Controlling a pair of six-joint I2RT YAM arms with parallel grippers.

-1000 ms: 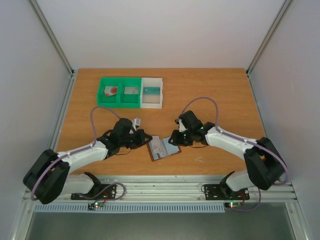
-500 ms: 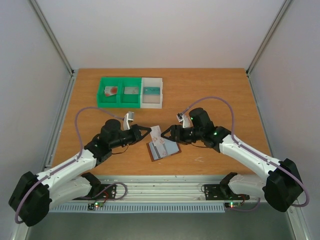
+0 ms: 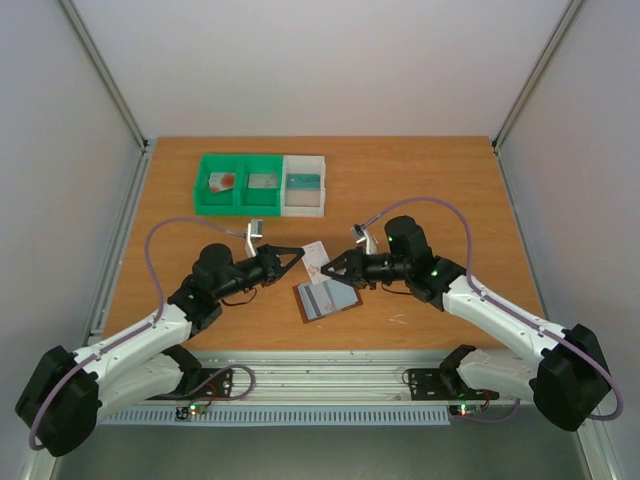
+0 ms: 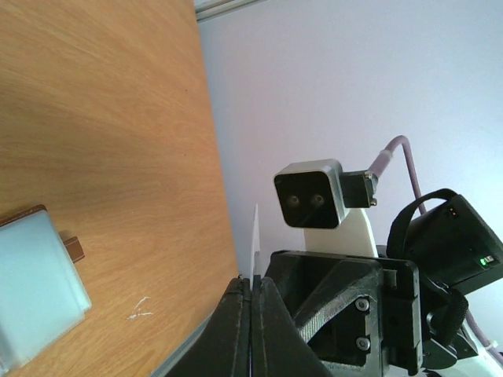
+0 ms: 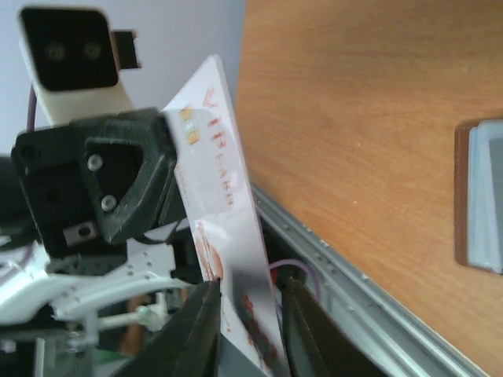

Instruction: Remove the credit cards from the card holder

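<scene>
The brown card holder (image 3: 325, 299) lies open on the table, its blue-grey lining up; it also shows as the card holder (image 5: 479, 196) and the card holder (image 4: 35, 284) in the wrist views. Above it, my left gripper (image 3: 298, 256) is shut on one edge of a whitish credit card (image 3: 315, 254) with red print, held in the air. The card (image 4: 255, 239) appears edge-on in the left wrist view. My right gripper (image 3: 334, 266) faces the left one. The card (image 5: 222, 200) passes between its fingers (image 5: 203, 326), with a narrow gap left on one side.
Two green bins (image 3: 238, 186) and a white bin (image 3: 303, 186) stand at the back of the table, each with a card inside. A metal rail (image 3: 330, 375) runs along the near edge.
The left gripper has lifted the card off the holder toward the middle. The right arm swung up to meet it, and its jaws opened and then narrowed around the card.
</scene>
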